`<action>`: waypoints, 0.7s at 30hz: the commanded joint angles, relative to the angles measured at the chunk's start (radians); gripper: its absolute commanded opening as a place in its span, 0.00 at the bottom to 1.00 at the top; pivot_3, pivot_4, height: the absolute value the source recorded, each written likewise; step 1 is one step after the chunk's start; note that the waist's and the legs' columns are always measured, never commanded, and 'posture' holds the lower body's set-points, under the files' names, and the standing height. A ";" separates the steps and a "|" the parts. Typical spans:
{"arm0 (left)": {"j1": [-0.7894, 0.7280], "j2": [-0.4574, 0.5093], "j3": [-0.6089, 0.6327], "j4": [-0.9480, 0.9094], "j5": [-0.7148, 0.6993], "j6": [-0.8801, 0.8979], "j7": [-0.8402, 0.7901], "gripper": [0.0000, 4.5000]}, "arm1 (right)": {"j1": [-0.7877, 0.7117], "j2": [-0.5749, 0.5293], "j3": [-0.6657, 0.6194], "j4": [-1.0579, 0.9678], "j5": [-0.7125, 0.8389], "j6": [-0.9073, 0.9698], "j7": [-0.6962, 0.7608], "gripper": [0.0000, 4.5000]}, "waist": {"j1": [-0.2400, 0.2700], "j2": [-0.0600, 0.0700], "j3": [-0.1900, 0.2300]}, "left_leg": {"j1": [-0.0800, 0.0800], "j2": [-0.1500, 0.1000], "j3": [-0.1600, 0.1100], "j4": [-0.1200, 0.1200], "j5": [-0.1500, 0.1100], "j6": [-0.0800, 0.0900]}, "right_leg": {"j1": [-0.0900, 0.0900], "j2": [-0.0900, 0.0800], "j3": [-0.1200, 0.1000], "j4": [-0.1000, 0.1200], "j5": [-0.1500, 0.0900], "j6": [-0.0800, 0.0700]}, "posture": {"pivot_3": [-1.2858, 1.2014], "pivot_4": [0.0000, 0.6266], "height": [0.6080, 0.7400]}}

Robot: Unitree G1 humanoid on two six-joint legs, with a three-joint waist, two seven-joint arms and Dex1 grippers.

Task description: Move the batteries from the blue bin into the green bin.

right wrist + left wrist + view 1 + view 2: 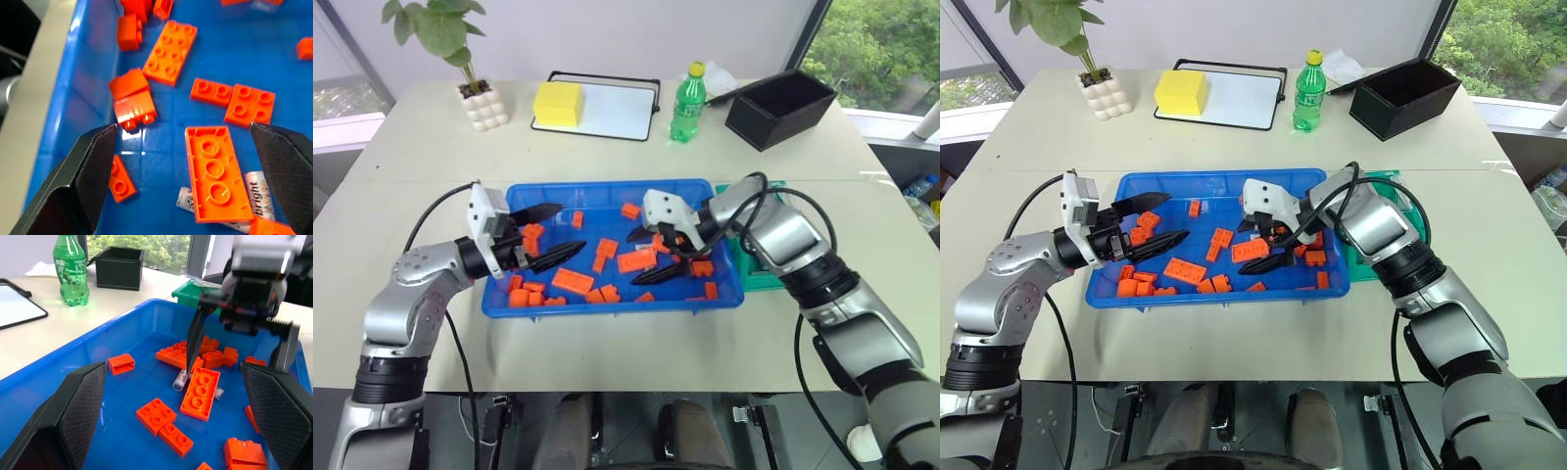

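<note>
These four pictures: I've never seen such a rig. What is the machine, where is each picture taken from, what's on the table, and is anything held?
It is a humanoid robot with two arms, each ending in two black fingers. The two wide pictures come from cameras in its head, looking down; the other two come from cameras on its wrists.

On the table sits a blue bin full of orange blocks, with the green bin at its right. Behind stand a green bottle, a black box, a potted plant and a yellow block on a tray.

The left gripper and right gripper are both open over the blue bin, holding nothing. A battery lies partly under a long orange block, below the right gripper.
</note>
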 commanded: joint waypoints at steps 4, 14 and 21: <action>0.008 0.000 0.029 -0.041 -0.017 -0.007 0.022 1.00 | -0.004 0.034 0.006 0.046 -0.073 -0.092 -0.003 0.98 | -0.001 0.000 0.000 | 0.000 0.000 0.000 0.000 0.000 0.000 | 0.000 0.000 0.000 0.000 0.000 0.000 | 0.52 0.24 1.00; 0.010 -0.002 0.033 -0.043 -0.020 -0.011 0.035 1.00 | -0.006 0.079 0.005 0.153 -0.170 -0.190 -0.030 0.67 | -0.002 0.000 0.000 | 0.000 0.000 0.000 0.000 0.000 0.000 | 0.000 0.000 0.000 0.000 0.000 0.000 | 0.52 0.24 1.00; 0.011 -0.003 0.040 -0.042 -0.020 -0.016 0.045 1.00 | -0.018 0.102 -0.020 0.135 -0.182 -0.192 -0.036 0.26 | -0.002 0.000 0.000 | 0.000 0.000 0.000 0.000 0.000 0.000 | 0.000 0.000 0.000 0.000 0.000 0.000 | 0.52 0.24 1.00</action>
